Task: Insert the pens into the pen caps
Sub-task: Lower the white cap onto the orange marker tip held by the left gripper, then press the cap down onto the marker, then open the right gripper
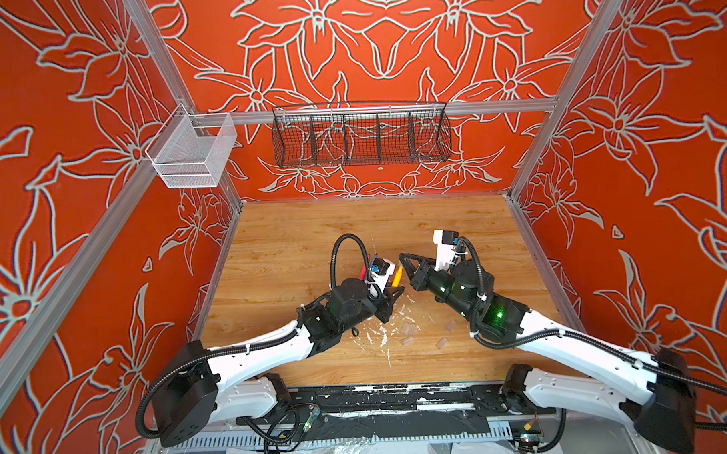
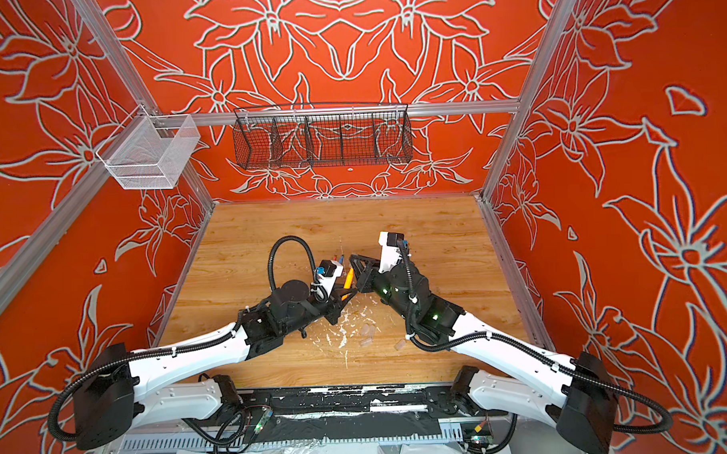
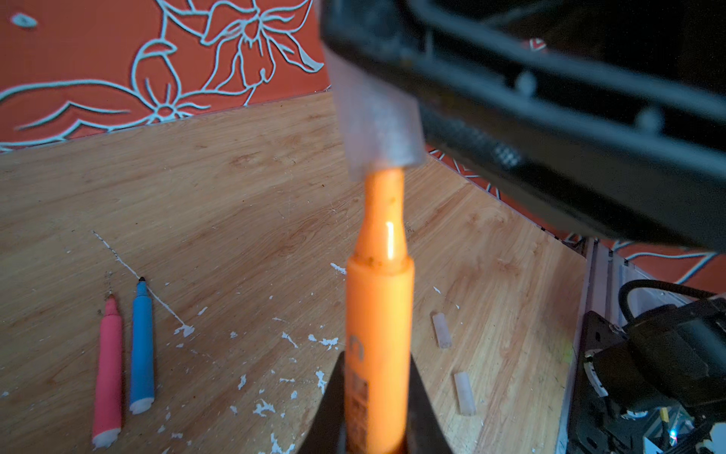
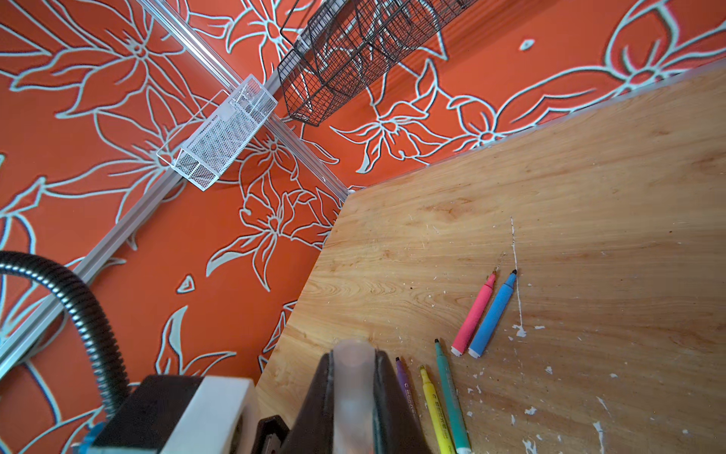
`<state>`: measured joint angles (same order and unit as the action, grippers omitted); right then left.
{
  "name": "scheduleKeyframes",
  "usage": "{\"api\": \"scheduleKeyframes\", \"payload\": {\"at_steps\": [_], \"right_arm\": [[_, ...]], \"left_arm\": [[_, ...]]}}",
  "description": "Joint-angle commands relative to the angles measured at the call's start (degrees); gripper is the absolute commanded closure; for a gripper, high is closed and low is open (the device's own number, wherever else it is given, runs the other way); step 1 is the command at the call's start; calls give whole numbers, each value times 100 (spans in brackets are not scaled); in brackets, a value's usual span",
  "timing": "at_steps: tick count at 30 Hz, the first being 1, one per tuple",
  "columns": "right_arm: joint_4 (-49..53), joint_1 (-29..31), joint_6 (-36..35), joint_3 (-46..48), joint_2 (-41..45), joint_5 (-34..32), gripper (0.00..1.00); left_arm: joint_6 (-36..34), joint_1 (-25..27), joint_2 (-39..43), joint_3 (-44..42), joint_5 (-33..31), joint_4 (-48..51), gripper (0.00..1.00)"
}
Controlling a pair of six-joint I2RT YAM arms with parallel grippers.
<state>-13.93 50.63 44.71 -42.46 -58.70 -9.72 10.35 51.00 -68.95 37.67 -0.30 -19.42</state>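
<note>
Capping was the step in hand, and no pen yet wore a cap. In both top views the left gripper (image 1: 393,294), closed on a short orange plastic marker pen (image 1: 397,276), held it clear of the scratched wooden tabletop (image 1: 304,238) near the middle. Its tip was aimed far and a little right at the right gripper (image 1: 402,259); what that one held could not be told there. Several loose stubby translucent caps (image 2: 365,330) lay on the near side between the arms. In the left wrist view the orange pen's narrow nose sat at, or just inside, the mouth of a small translucent colourless plastic cap (image 3: 373,125), with the barrel's shoulder well outside it. A pink plastic pen (image 3: 108,365) and a blue plastic pen (image 3: 142,346) lay side by side, tips bare. In the right wrist view the right gripper's jaws were clamped on that cap. A thin purple plastic pen (image 4: 404,385), a yellow plastic pen (image 4: 434,408) and a green plastic pen (image 4: 450,393) lay together near the pink and blue pair, uncapped. The next move probably called for a straight push along the pen's axis, both grips firm, until the cap seated on the shoulder; any tilt might jam the cap or flick it away.
</note>
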Motion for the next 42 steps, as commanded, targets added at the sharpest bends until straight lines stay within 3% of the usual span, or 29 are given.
{"api": "scheduleKeyframes", "payload": {"at_steps": [1,5,12,16,30,37,42], "right_arm": [[72,70,-94,53,126,-382,100],[87,203,-132,19,144,-429,100],[805,894,-63,-126,70,-1452,100],[953,1118,-8,-218,-70,-1599,100],[1064,1300,-193,-443,297,-1337,49],[1810,1292,-76,-571,797,-2120,57],[1792,1249,-235,-699,872,-2101,59]], "left_arm": [[-59,-3,121,-64,-23,-156,100],[-59,-3,128,-58,-84,-130,100],[-25,-3,152,-58,-208,-106,100],[-24,-3,162,-58,-208,-96,100],[-32,-5,213,-64,-172,-86,100],[-41,-3,271,-107,-65,-127,100],[-146,-7,353,-218,193,-306,100]]}}
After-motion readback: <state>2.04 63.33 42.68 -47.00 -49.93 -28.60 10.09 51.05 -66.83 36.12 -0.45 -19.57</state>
